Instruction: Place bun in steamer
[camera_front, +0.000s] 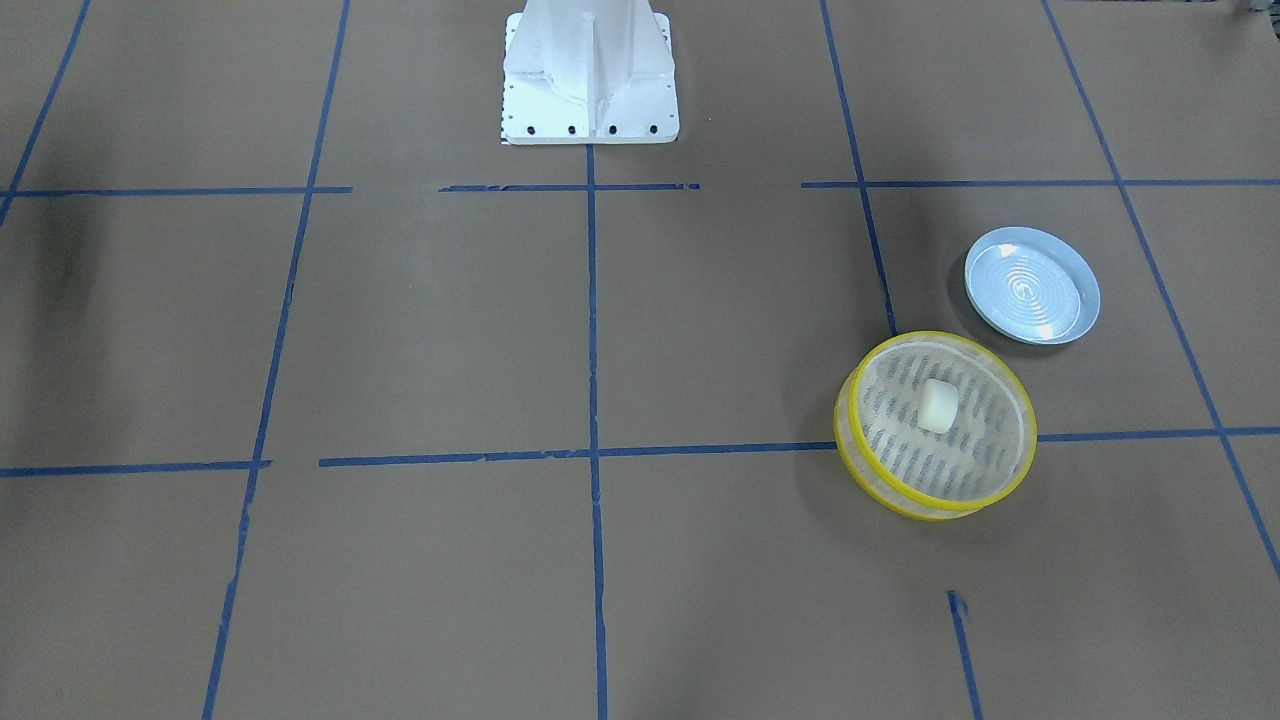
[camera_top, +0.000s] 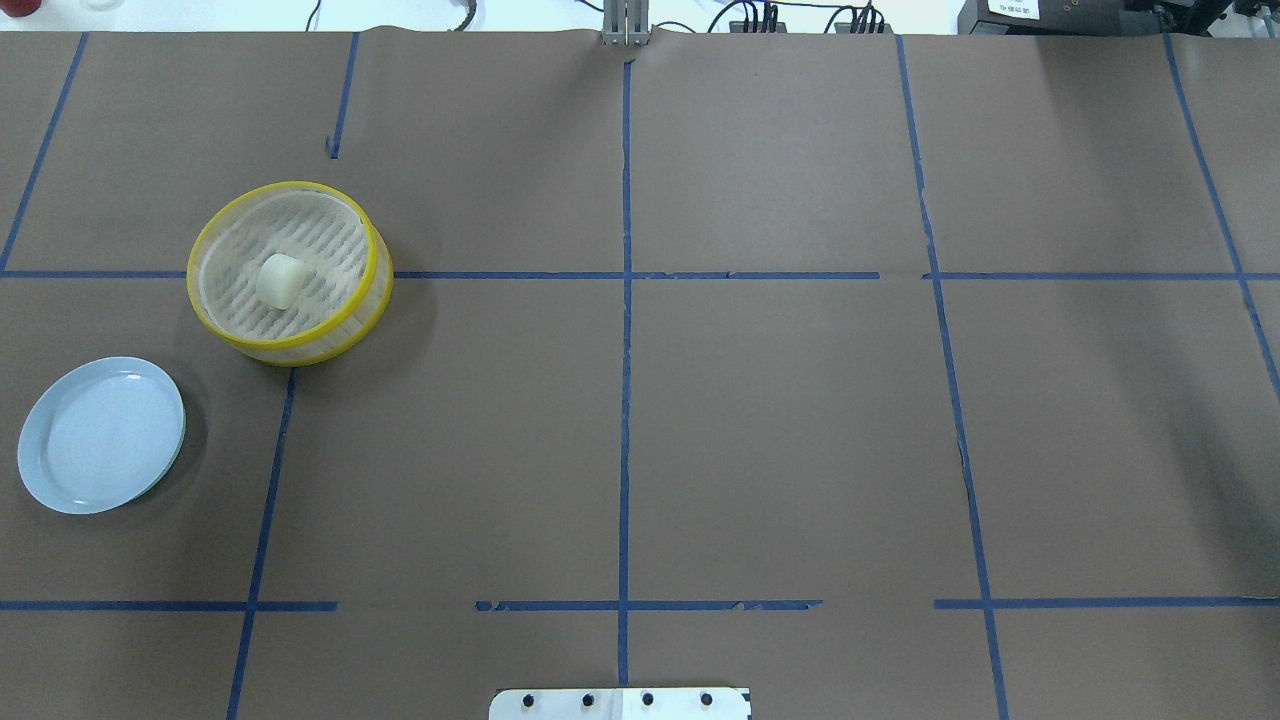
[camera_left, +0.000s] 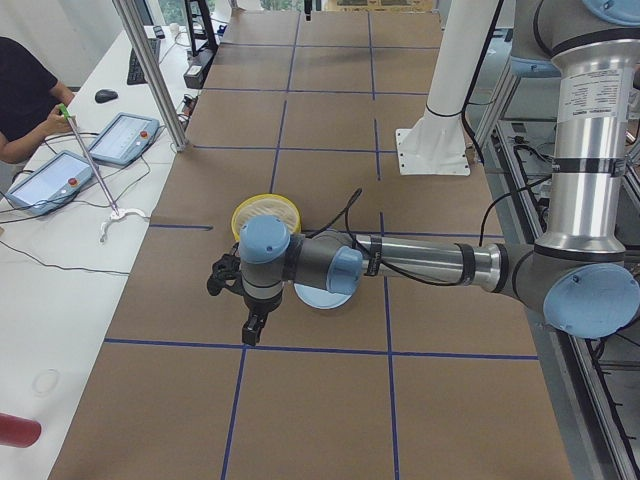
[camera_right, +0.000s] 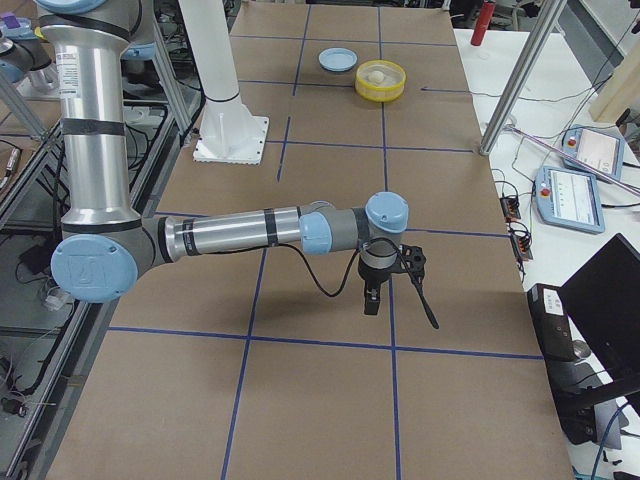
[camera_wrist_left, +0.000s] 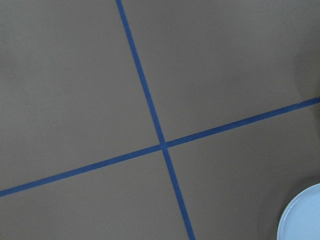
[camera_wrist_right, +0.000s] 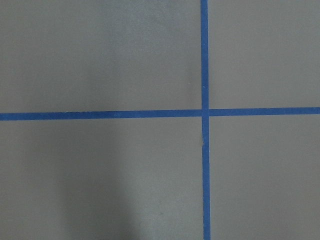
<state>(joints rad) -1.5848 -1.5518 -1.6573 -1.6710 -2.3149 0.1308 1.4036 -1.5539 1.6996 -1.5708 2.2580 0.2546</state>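
A brown-papered table (camera_top: 780, 420) gridded with blue tape lines (camera_top: 625, 400) is seen. The steamer (camera_top: 325, 240) is set near the table's left end, somewhat toward the operators' edge, and the bun (camera_top: 280, 281) is found lying inside it on the slatted floor (about the middle). A pale blue plate (camera_top: 100, 435) is placed near the steamer, closer to the left edge. The left gripper (camera_left: 252, 330) is held above the table by the plate; the right gripper (camera_right: 370, 303) is held above the right end. Whether either is spread or pressed together cannot be told.
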